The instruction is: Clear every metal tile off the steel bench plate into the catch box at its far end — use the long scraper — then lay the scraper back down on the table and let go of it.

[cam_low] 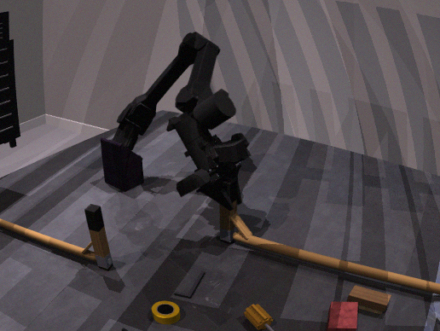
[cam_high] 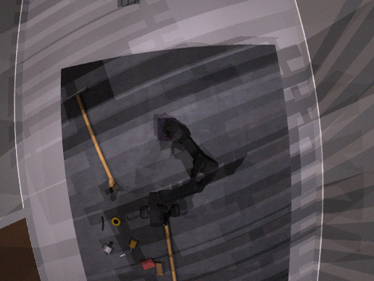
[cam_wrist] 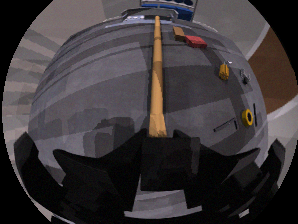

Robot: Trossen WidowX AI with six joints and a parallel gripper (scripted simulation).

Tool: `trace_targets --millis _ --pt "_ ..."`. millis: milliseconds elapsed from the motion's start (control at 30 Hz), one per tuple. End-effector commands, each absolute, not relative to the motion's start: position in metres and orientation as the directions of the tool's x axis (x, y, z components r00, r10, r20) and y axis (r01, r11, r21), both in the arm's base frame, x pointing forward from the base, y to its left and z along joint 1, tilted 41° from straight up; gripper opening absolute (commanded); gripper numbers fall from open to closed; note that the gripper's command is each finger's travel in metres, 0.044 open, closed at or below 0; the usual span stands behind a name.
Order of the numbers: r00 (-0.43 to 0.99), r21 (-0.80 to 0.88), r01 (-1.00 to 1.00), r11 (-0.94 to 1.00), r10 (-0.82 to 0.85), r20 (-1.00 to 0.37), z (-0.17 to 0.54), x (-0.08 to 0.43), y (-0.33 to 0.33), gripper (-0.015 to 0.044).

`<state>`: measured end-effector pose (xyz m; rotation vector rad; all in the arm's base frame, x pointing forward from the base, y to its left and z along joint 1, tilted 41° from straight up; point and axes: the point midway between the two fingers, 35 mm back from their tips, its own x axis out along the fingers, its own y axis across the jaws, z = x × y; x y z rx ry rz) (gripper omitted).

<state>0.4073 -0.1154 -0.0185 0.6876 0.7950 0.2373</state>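
Note:
My gripper [cam_high: 165, 220] [cam_low: 231, 204] [cam_wrist: 160, 133] is shut on the upright grip of a wooden-handled scraper. The scraper's long round shaft [cam_high: 170, 250] [cam_low: 341, 264] [cam_wrist: 157, 75] runs away from the gripper, low over the table, and leaves the top and exterior views. In the wrist view its far end reaches a pale strip, perhaps the steel plate [cam_wrist: 132, 19], with a blue box-like shape [cam_wrist: 175, 12] behind it. Metal tiles cannot be made out. The blade is too small to tell apart there. The grip's foot is at or just above the table.
A second wooden tool [cam_high: 93, 137] [cam_low: 43, 240] lies at the left with its grip upright. On the table are a yellow tape roll [cam_high: 116, 221] [cam_low: 165, 312] [cam_wrist: 247, 117], a red block [cam_high: 148, 263] [cam_low: 343, 316] [cam_wrist: 196, 41], a wooden block [cam_high: 159, 269] [cam_low: 369, 299] [cam_wrist: 178, 34] and an orange-handled tool [cam_high: 133, 243] [cam_low: 257, 316] [cam_wrist: 224, 71].

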Motion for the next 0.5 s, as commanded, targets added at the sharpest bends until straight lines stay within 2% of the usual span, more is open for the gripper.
trace_targets --millis 0,467 --pt "0.694 0.645 0.057 0.762 0.434 -0.575 -0.017 0.415 -0.12 0.0" --pt "0.694 0.645 0.057 0.762 0.434 -0.574 -0.016 0.438 -0.125 0.0"
